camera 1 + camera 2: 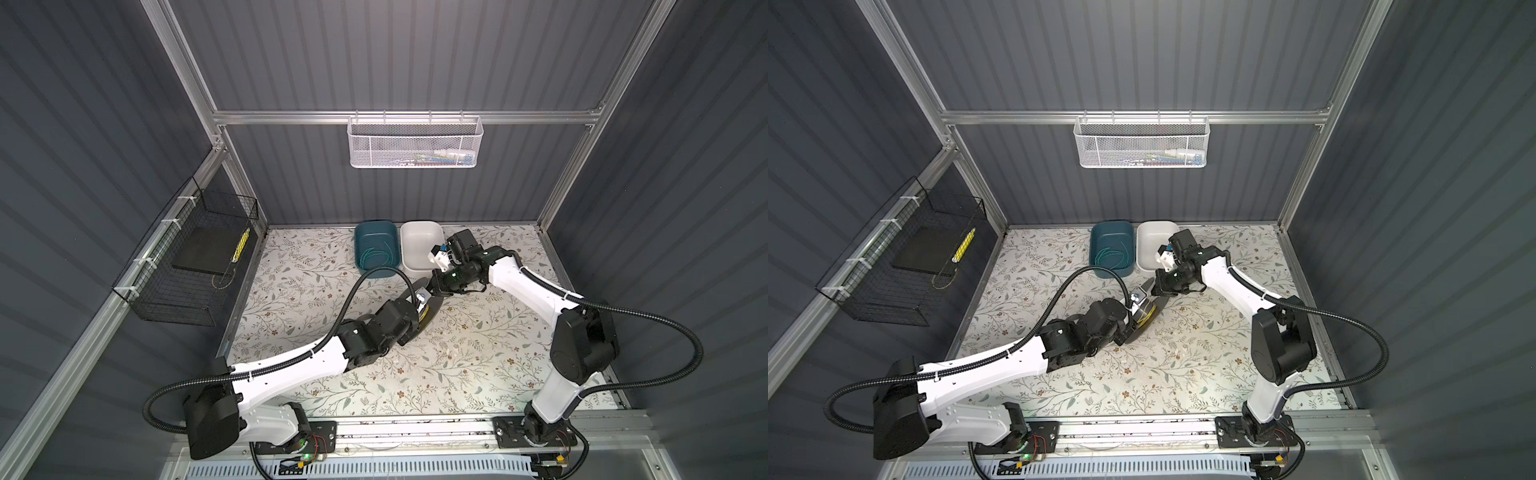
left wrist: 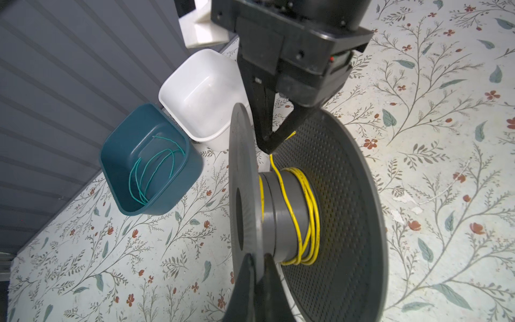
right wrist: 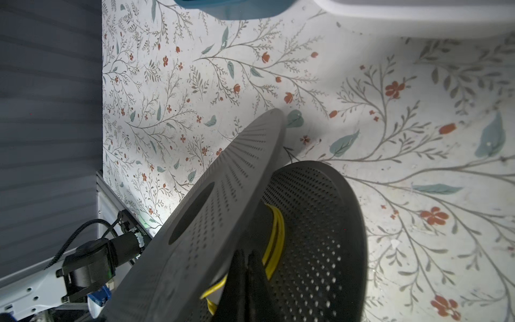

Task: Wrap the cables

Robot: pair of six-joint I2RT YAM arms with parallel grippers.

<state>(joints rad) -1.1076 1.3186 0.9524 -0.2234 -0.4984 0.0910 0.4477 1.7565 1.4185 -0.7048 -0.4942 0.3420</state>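
Note:
A dark grey spool with two perforated flanges hangs above the floral table, and my left gripper is shut on the rim of one flange. The yellow cable makes several turns round the hub. Its free end runs up to my right gripper, which is shut on it between the flanges. In the right wrist view that gripper sits beside the yellow cable. The teal-green cable lies in loose loops in the teal bin. In both top views the spool hangs between the two wrists.
An empty white bin stands right of the teal bin at the table's back edge. On the left wall hangs a black wire basket. A white mesh basket hangs on the back wall. Black hoses arc over the table.

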